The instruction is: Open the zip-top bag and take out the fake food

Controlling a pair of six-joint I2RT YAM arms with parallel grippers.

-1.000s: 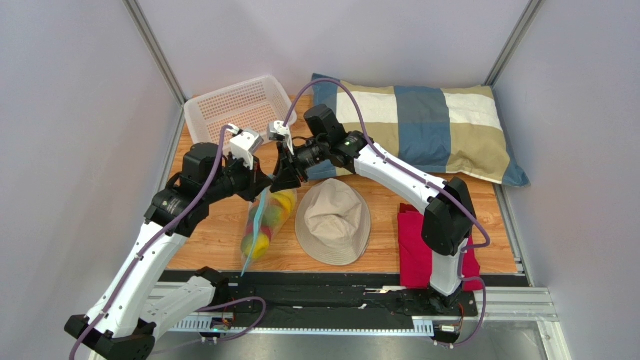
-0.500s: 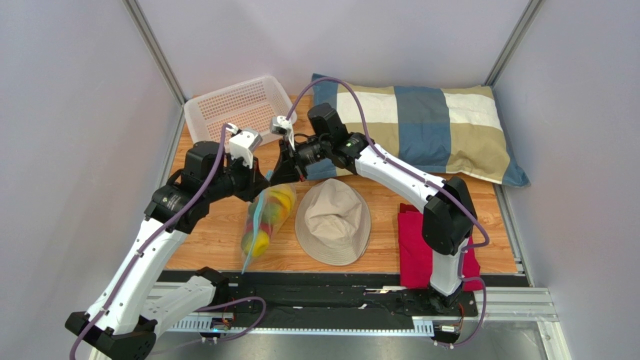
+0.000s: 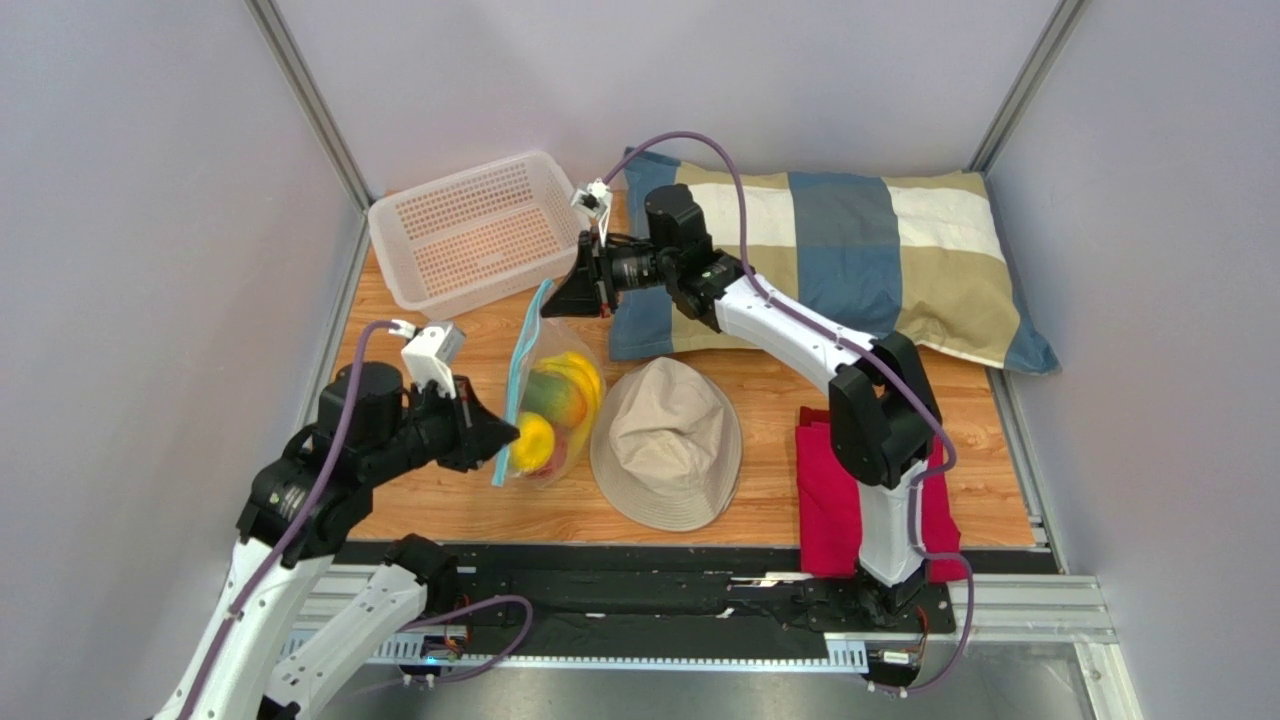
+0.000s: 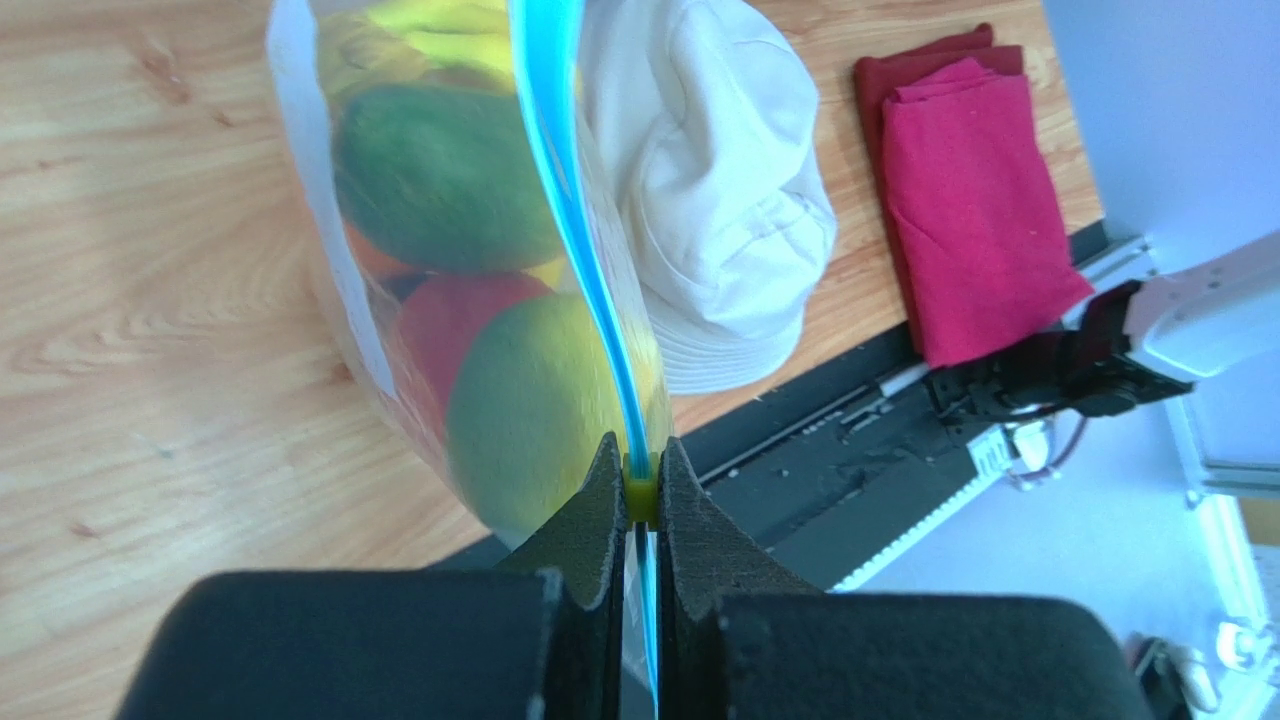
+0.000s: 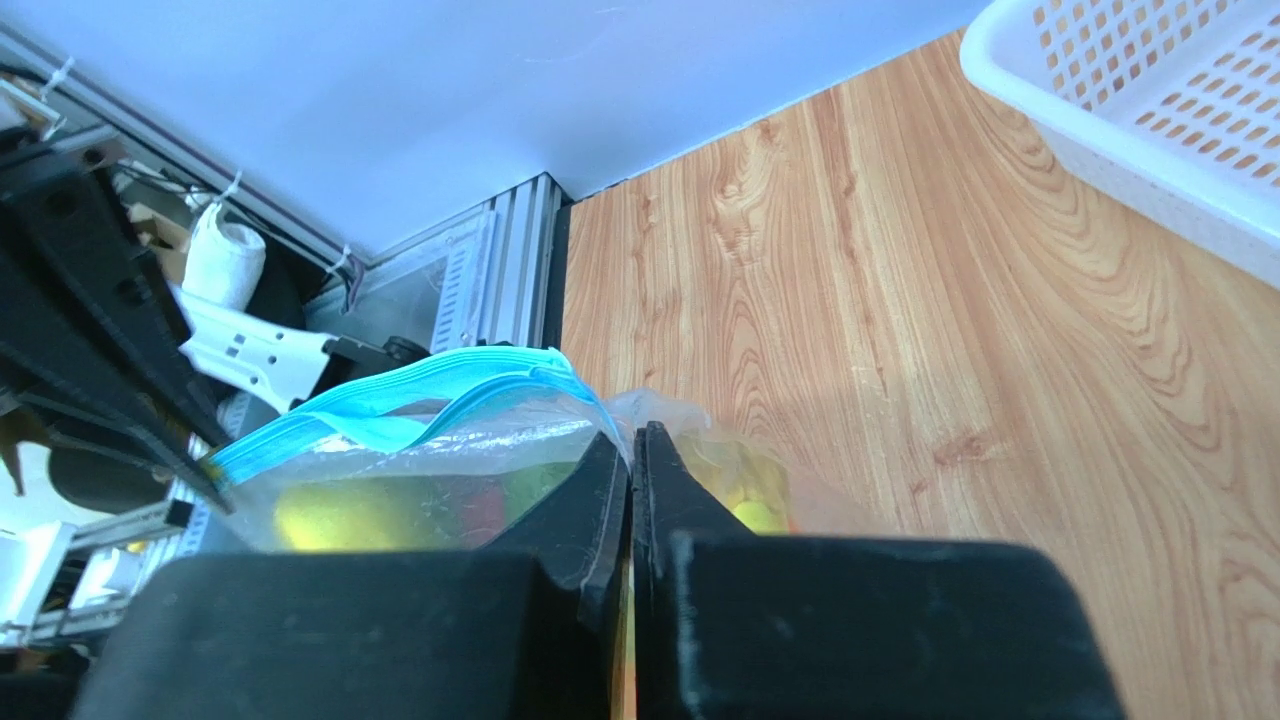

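Observation:
The zip-top bag (image 3: 553,398) is clear with a light blue zip strip (image 3: 520,375) and hangs stretched between both grippers over the wooden table. It holds the fake food (image 3: 550,408): green, yellow, red and orange pieces. My left gripper (image 3: 493,450) is shut on the strip's small yellow slider (image 4: 642,492) at the near end. My right gripper (image 3: 550,296) is shut on the bag's far corner (image 5: 639,428). The strip (image 5: 376,402) gapes a little in the right wrist view.
A white mesh basket (image 3: 478,228) stands at the back left. A beige hat (image 3: 667,440) lies right of the bag. A plaid pillow (image 3: 842,255) lies at the back right, a folded red cloth (image 3: 831,495) at the near right.
My left gripper pulled back toward the near left along the zip strip. My right gripper moved toward the back with the bag's corner. The bag now hangs stretched between them.

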